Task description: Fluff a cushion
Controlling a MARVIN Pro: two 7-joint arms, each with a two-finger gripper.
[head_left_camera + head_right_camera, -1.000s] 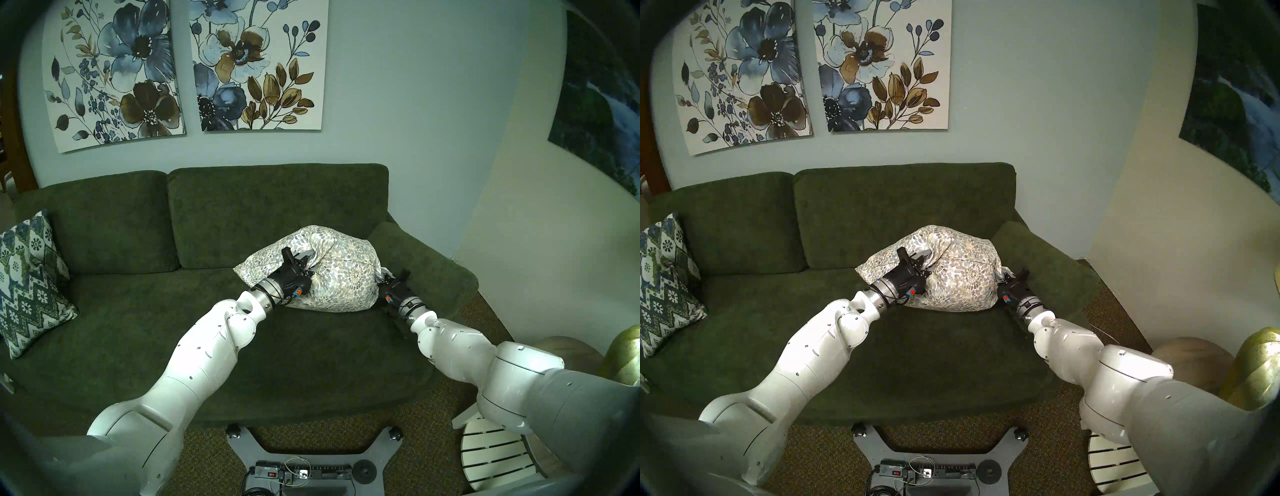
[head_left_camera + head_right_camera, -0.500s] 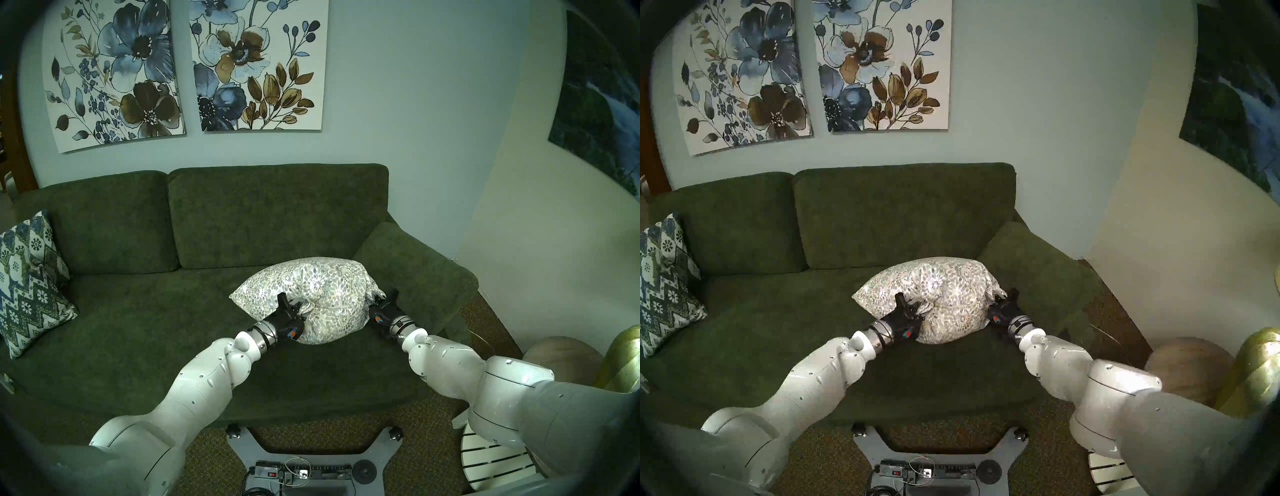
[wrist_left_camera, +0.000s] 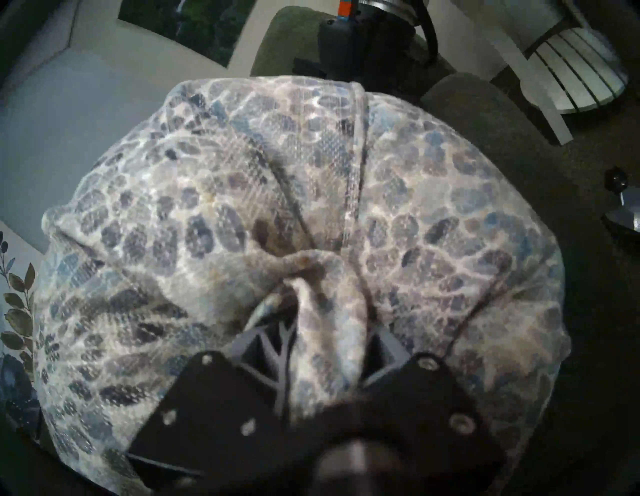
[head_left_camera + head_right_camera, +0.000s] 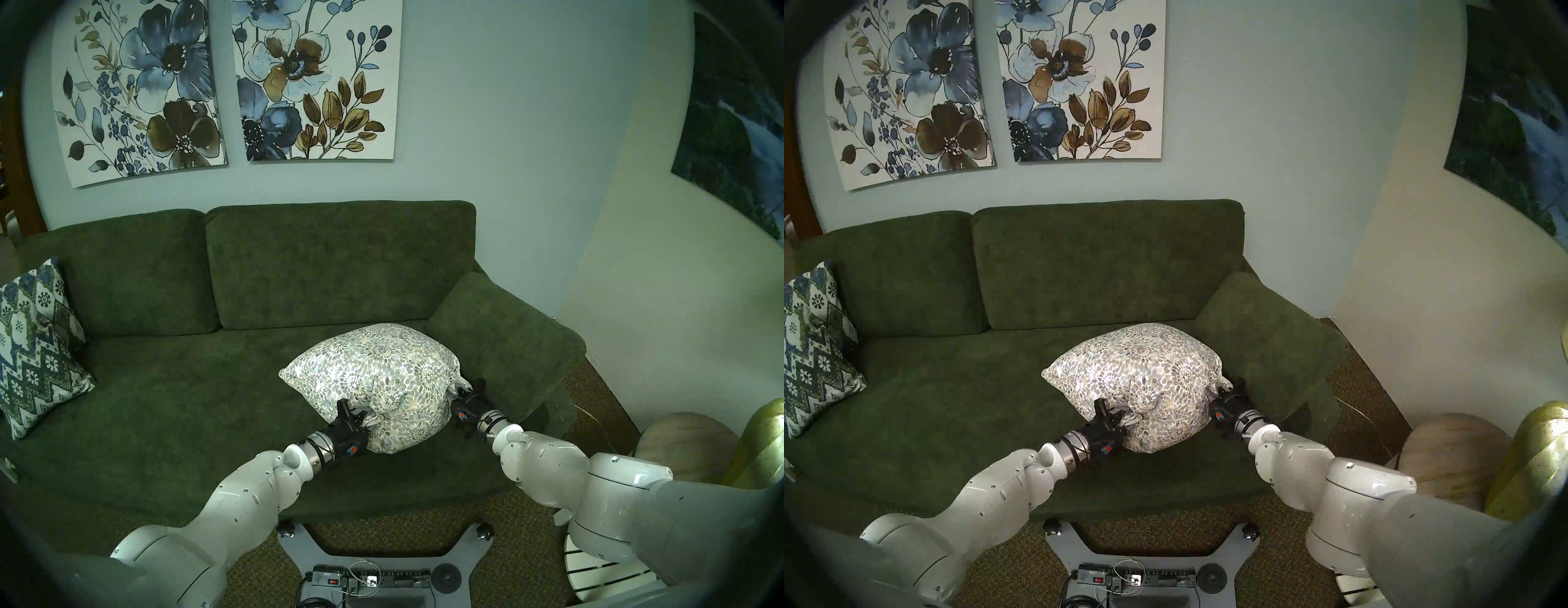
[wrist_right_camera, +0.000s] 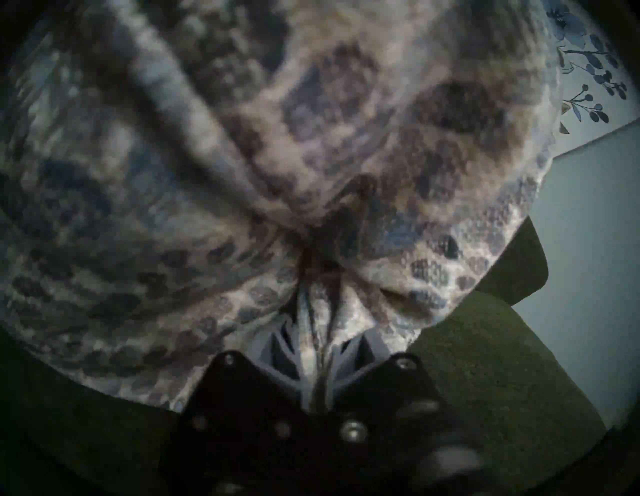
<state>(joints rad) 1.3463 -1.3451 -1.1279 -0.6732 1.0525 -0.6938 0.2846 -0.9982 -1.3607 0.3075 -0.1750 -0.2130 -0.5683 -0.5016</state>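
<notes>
The cushion [image 4: 373, 373], cream with grey-blue and tan pebble rosettes, sits bunched on the right half of the green sofa seat [image 4: 191, 403]; it also shows in the head right view [image 4: 1136, 373]. My left gripper [image 4: 360, 418] is shut on a pinch of its fabric at the front left edge, seen close in the left wrist view [image 3: 325, 332]. My right gripper [image 4: 460, 392] is shut on the fabric at the cushion's right corner, seen close in the right wrist view [image 5: 320, 329]. The cushion fills both wrist views [image 3: 277, 207] [image 5: 242, 138].
A blue-green zigzag pillow [image 4: 34, 352] leans at the sofa's left end. The sofa armrest [image 4: 509, 335] lies just right of the cushion. A white slatted stool [image 4: 602, 569], a round wooden object [image 4: 687, 441] and a gold vase [image 4: 763, 446] stand on the right.
Both grippers, still shut on the cushion, pulled it down and toward the sofa's front edge. The cushion went from raised and folded to lower and plumper.
</notes>
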